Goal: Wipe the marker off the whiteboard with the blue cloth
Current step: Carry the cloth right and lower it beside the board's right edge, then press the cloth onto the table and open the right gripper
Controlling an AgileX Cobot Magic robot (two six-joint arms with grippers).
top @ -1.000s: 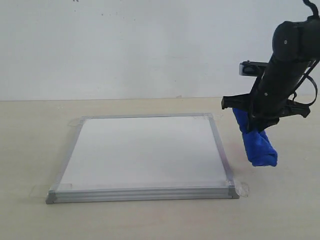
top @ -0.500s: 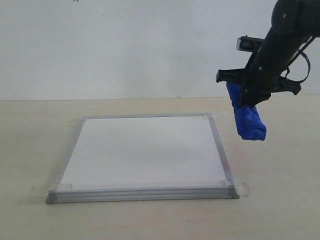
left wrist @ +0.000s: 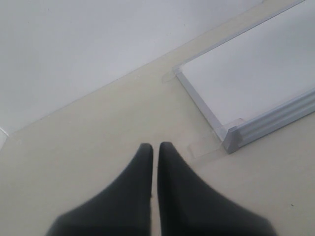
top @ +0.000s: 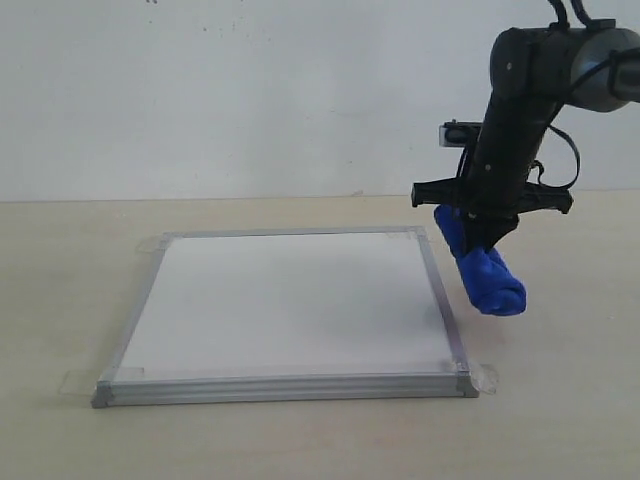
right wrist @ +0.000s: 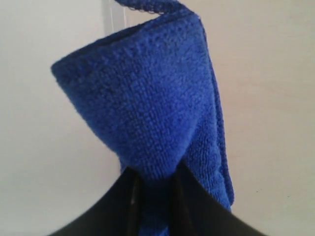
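The whiteboard (top: 290, 300) lies flat on the table, its silver frame taped at the corners. Its white surface shows no red marker line in any view. The blue cloth (top: 485, 275) hangs in a thick bundle from my right gripper (top: 478, 232), which is shut on it, just off the board's right frame and above the table. In the right wrist view the blue cloth (right wrist: 147, 108) fills the middle, pinched between the dark fingers of the right gripper (right wrist: 155, 184). My left gripper (left wrist: 155, 147) is shut and empty, well above the table, off to the left of the whiteboard (left wrist: 261, 73).
A beige table (top: 60, 300) carries the board, with a plain white wall (top: 250, 90) behind. Clear tape tabs (top: 487, 378) stick out at the board's corners. The left arm does not show in the exterior view.
My right arm carried the cloth up and leftward, then lowered it beside the board's right frame. The board has not moved.
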